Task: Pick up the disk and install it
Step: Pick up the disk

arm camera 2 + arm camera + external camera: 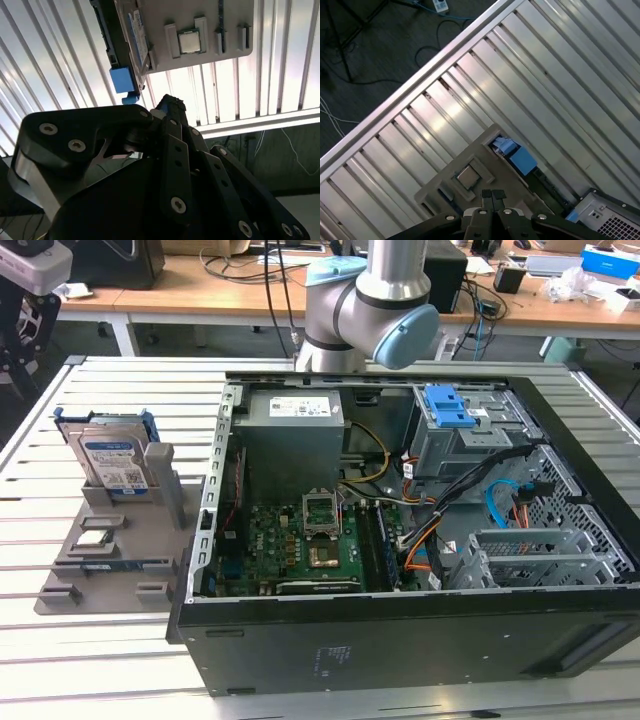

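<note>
My jaws are pressed together with nothing between them. In the first wrist view my gripper (493, 196) hangs above the ribbed metal table (555, 75), touching no part.

The largest thing is the open computer case (400, 540), filling the middle and right of the exterior view. Its grey drive cage (465, 440), with a blue latch (447, 405), sits toward the upper right.

At the exterior view's left, just beside the case, lies the grey parts holder (105, 560). The disk (112, 462) stands upright in a slot of that holder, in the upper left of the frame, with its blue bracket (100, 421) around it. Smallest of all, a processor chip (93, 538) rests in a holder pocket lower in the frame.

As I judge the risk, the disk offers only a thin edge upward, so jaws closed like this would knock it rather than straddle it. A skewed grip on the plastic bracket could let it tilt in its slot or slip free.
</note>
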Robot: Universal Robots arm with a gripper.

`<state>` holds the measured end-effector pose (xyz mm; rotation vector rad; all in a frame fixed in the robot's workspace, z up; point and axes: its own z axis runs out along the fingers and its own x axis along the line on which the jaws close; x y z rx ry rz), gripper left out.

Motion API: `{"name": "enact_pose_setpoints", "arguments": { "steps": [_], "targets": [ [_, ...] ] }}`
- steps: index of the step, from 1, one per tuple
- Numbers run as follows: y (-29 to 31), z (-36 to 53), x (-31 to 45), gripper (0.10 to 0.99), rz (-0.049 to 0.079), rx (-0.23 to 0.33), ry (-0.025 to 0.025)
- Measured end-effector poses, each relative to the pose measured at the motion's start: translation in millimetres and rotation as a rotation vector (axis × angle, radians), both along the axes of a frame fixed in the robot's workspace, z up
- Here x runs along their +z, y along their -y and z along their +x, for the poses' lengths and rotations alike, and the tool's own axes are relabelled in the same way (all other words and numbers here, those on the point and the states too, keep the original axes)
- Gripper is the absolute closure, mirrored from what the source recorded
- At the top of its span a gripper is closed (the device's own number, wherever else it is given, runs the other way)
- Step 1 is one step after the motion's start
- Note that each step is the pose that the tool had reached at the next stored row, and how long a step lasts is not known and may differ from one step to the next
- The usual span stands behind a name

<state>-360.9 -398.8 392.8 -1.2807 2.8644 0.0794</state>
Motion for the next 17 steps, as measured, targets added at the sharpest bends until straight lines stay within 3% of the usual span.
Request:
{"name": "enact_pose_setpoints", "arguments": {
  "steps": [17],
  "targets": [
    [0.0, 0.0, 0.0, 0.980, 0.000, 0.204, 0.0000]
  ]
}}
